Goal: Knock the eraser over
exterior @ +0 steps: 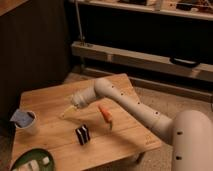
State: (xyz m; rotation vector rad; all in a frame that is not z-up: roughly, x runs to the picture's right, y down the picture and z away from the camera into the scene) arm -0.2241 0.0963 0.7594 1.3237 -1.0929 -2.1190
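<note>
The eraser [83,134], a small black block with white stripes, stands on the wooden table [50,100] toward its front. My gripper [66,111] hangs low over the table, up and to the left of the eraser and clear of it. It is open, with nothing between its pale fingers. The white arm reaches in from the lower right and passes over the table's right side.
An orange carrot-shaped piece [105,114] lies just right of the eraser, under the arm. A white cup [26,123] holding something blue stands at the left edge. A green plate [20,161] with white pieces sits at the front left corner. Dark shelving stands behind the table.
</note>
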